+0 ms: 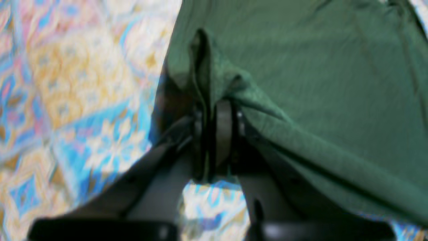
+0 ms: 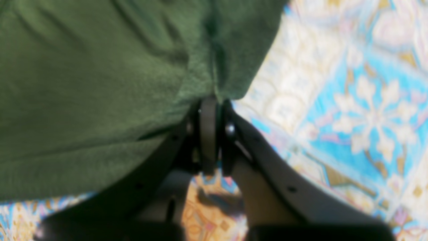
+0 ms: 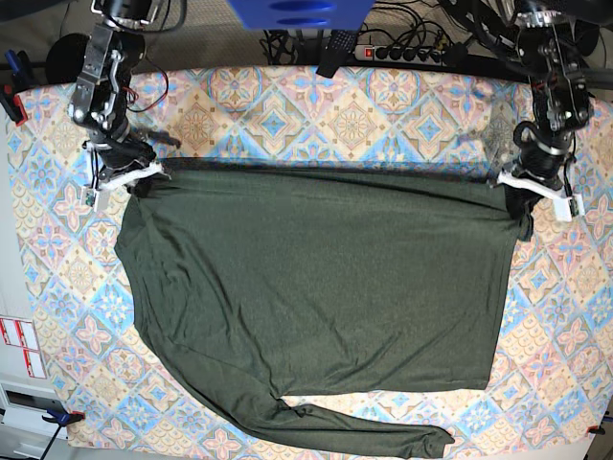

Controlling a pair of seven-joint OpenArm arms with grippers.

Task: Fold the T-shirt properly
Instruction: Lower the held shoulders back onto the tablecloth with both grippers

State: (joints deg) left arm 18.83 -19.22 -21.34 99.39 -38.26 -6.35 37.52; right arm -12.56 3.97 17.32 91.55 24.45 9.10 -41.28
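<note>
1. The T-shirt (image 3: 316,287) lies spread across the middle of the patterned tablecloth (image 3: 287,115), dark olive green, with its far edge stretched in a straight line between my two grippers.
2. My left gripper (image 1: 214,110) is clamped on the shirt: in the left wrist view the jaws stand pressed together with a pinched ridge of green fabric rising out between them.
3. From that pinch the cloth fans away to the right of the wrist view, and the blue, orange and pink tablecloth shows blurred on the left.
4. In the base view this gripper (image 3: 533,184) sits at the shirt's far corner on the right side of the picture, right at the fabric's edge.
5. My right gripper (image 2: 214,100) is clenched too: the right wrist view shows its jaws closed on a bunched fold of the shirt, with the green cloth filling the upper left.
6. In the base view that gripper (image 3: 129,177) holds the far corner on the left side of the picture.
7. The shirt's body lies mostly flat with light wrinkles.
8. One long sleeve (image 3: 335,426) trails along the near edge of the table, running from the left side toward the right.
9. Both wrist views are soft and blurred, so I cannot tell how much fabric sits inside each grip.
</note>
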